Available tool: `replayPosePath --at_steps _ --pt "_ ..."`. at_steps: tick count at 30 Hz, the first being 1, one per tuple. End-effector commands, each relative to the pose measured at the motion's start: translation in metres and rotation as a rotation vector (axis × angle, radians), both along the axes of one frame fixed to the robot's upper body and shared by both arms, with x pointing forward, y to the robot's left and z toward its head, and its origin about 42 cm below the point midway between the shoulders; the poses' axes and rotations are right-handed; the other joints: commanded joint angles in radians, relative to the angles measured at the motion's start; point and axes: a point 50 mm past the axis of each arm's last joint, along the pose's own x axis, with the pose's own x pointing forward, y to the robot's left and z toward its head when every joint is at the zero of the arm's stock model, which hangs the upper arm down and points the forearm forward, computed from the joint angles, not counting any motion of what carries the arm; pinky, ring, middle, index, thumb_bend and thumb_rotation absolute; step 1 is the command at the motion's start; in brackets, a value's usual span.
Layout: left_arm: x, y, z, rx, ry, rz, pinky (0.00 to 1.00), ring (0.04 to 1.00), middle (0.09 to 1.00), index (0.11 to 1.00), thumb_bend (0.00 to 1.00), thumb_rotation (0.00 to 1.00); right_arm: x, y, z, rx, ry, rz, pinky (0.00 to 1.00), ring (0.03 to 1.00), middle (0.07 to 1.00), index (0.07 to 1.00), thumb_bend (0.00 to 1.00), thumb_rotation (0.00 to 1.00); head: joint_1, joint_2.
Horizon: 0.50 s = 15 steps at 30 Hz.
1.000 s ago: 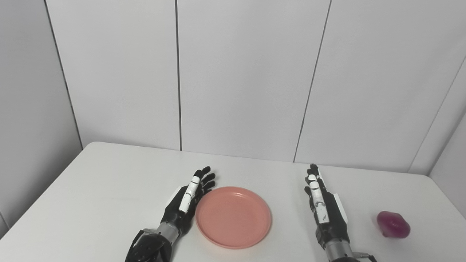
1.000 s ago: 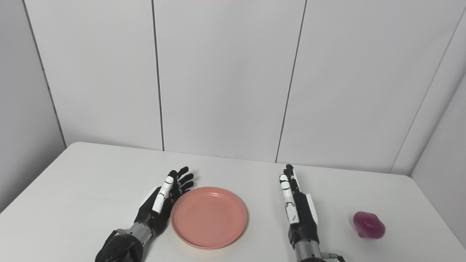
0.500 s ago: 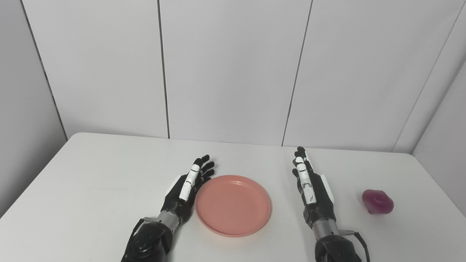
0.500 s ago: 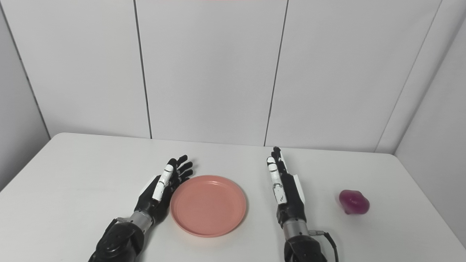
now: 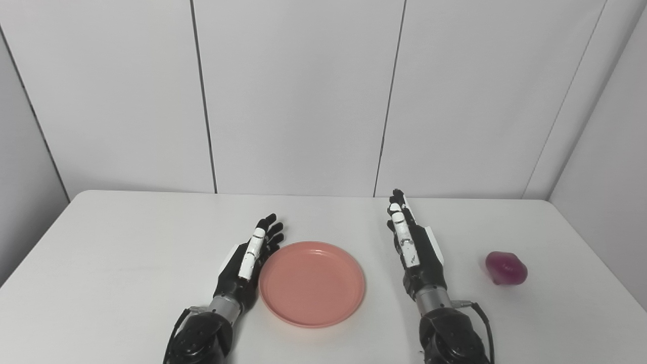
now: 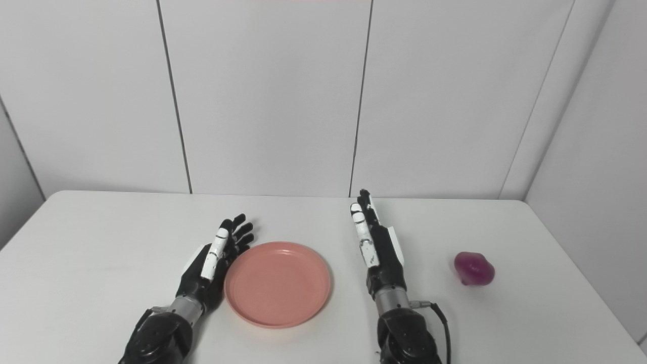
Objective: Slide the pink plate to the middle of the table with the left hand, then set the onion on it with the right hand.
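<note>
A round pink plate (image 5: pixel 312 283) lies flat on the white table (image 5: pixel 126 253), near the middle of its front half. My left hand (image 5: pixel 247 263) rests on edge against the plate's left rim, open, fingers straight and pointing away from me. My right hand (image 5: pixel 415 247) stands on edge to the right of the plate, a short gap from it, open with fingers together and nothing in it. A purple-red onion (image 5: pixel 506 268) sits on the table well to the right of the right hand, untouched.
Grey wall panels (image 5: pixel 303 96) rise straight behind the table's far edge and along its right side. The table's right edge runs close past the onion. A cable (image 6: pixel 445 323) loops at my right wrist.
The camera has tilted and turned, so the whole scene sits differently in the picture. The plate and my left hand have slid a little to the right together, closer to my right hand and the onion.
</note>
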Motion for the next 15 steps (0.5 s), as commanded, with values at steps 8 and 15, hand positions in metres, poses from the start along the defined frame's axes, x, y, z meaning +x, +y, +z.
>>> replayPosePath --at_steps 8,15 --pt "0.003 -0.014 0.010 -0.016 -0.065 -0.021 1.00 0.983 0.983 0.982 0.63 1.00 0.015 -0.002 0.032 0.015 -0.104 -0.017 1.00 1.000 1.000 0.994 0.54 0.98 -0.018 -0.011" --pt "0.002 -0.016 0.011 -0.032 -0.072 -0.010 1.00 0.976 0.977 0.974 0.62 1.00 0.018 -0.016 0.042 -0.038 -0.140 -0.080 1.00 0.991 0.993 0.992 0.53 0.99 -0.020 -0.014"
